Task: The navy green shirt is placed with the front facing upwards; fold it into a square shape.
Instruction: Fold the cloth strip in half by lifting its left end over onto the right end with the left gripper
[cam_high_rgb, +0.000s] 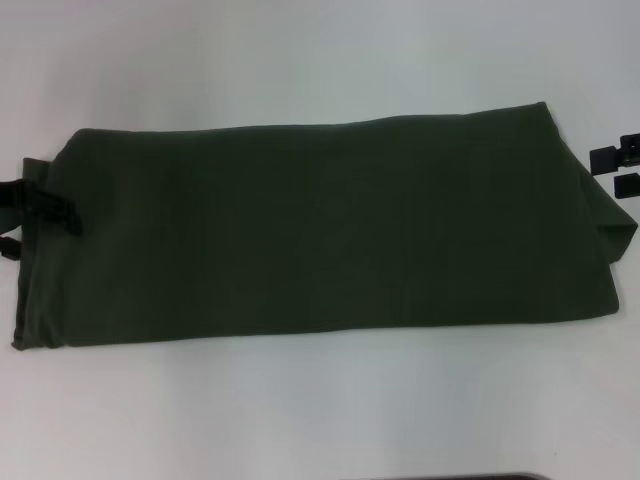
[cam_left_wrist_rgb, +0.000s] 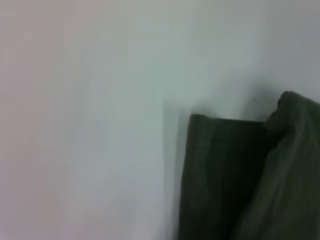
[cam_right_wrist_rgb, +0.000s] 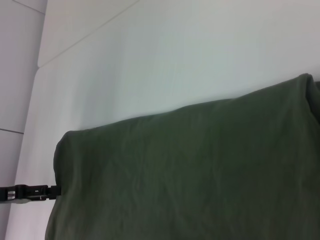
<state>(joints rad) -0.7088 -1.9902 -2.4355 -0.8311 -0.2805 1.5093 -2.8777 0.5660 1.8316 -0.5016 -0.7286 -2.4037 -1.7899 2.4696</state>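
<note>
Shirt (cam_high_rgb: 320, 225) is seen folded into a long band across frame centre on the table (cam_high_rgb: 320, 50); a crosswise fold is left to make a square. Plain green, lettering hidden. Left gripper (cam_high_rgb: 30, 215) at left edge, open. Right gripper (cam_high_rgb: 620, 168) at right edge, parted, nothing held.

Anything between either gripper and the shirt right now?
Nothing visible. The shirt lies as a long folded band on the bare white table. The left gripper is at its left end, over the cloth edge; the right gripper is just off its right end, with only table between.
</note>
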